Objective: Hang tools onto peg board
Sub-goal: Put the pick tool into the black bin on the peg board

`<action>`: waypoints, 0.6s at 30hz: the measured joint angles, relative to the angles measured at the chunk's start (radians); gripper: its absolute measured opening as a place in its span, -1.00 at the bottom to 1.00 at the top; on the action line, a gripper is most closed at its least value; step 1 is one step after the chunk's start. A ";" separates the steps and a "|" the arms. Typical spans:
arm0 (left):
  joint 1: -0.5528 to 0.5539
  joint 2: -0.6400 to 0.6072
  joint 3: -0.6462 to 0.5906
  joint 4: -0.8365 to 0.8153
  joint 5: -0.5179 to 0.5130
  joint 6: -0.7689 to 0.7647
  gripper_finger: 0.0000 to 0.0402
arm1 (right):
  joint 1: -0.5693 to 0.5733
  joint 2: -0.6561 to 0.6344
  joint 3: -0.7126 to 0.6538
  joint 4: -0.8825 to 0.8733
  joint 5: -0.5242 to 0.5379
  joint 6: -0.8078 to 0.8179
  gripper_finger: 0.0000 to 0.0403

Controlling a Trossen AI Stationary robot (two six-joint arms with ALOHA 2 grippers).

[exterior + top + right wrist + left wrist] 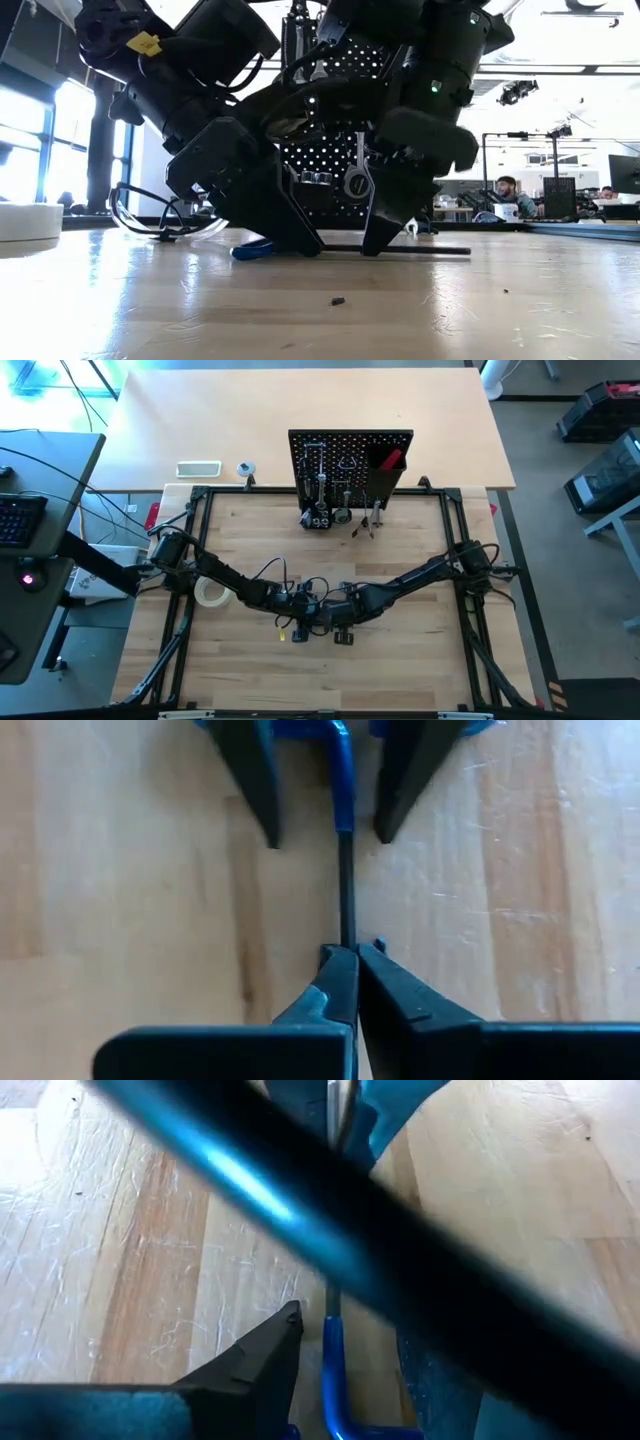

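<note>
While both arms stoop together over the middle of the desk, we see the peg board standing upright well beyond the two grippers, at the far edge of the wooden work surface; its face carries hung silver wrenches, a black bin with a red-handled tool poking out of it, and a few more tools at its foot; in the low view one ring-ended wrench shows between the two arms against the dotted panel. Beside the left arm, well behind its gripper, lies the pale tape roll flat on the desk; clear glasses rest on the desk past the left gripper in the low view. The left gripper stands released, its fingers spread to either side of the blue handle of the hex key without clenching it, as far as we can tell; the right gripper faces it, just beside it, clenched on the dark shaft of that same key, fingertips pressed together around the thin rod. The hex key itself lies low along the desk between the two grippers; its blue bend sits under the left one, its black shaft runs out past the right one.
</note>
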State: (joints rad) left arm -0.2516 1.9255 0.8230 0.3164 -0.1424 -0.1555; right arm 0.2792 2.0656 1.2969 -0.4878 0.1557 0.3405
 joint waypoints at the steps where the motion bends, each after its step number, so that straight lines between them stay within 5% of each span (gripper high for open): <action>1: 0.000 0.000 0.000 -0.001 -0.003 0.000 -0.21 | 0.004 -0.004 0.000 0.003 0.007 0.003 -1.00; 18: 0.013 0.000 0.000 -0.017 -0.045 0.074 -0.50 | 0.057 -0.093 0.012 0.051 0.078 0.016 -1.00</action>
State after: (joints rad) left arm -0.2389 1.9254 0.8227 0.2999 -0.1879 -0.0812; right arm 0.3362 1.9728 1.3093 -0.4372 0.2335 0.3565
